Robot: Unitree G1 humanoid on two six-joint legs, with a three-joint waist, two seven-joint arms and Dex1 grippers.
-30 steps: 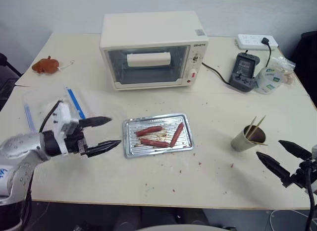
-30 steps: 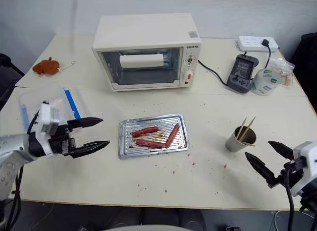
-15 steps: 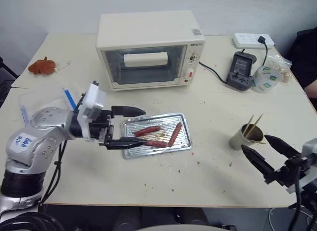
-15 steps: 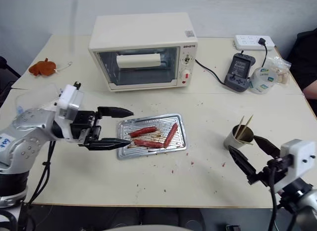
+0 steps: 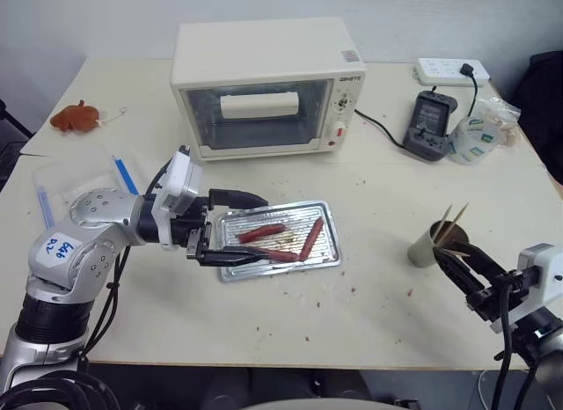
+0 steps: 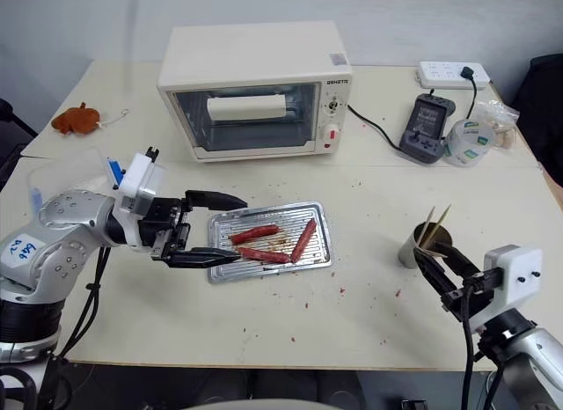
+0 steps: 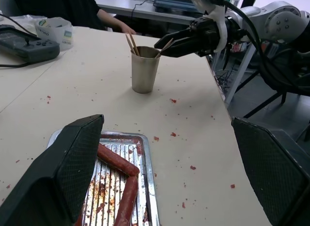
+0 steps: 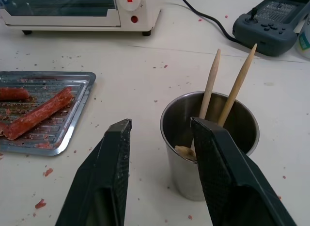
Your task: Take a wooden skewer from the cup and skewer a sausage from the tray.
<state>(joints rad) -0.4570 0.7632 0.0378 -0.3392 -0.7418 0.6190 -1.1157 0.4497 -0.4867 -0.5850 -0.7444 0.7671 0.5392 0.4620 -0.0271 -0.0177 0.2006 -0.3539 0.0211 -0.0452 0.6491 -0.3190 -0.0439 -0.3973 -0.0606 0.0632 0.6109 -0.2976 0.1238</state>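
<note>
Three skewers point(image 8: 210, 83) are sticking up out of the cup point(image 8: 208, 143), with the right gripper point(image 8: 162, 138) hanging just beside it, fingers partly spread and holding nothing. Left gripper point(image 5: 236, 224) is gaping wide and empty over the tray point(image 5: 327, 256), well left of the cup. Skewers look light, stiff and snappable, so I'd pinch one near the top.

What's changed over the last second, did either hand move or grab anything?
The left hand swung in from the table's left side and now hangs open over the tray's left end. The right hand closed in on the cup and its fingers narrowed, one at the rim; nothing is visibly gripped. The three sausages, the skewers and the oven stayed put.
</note>
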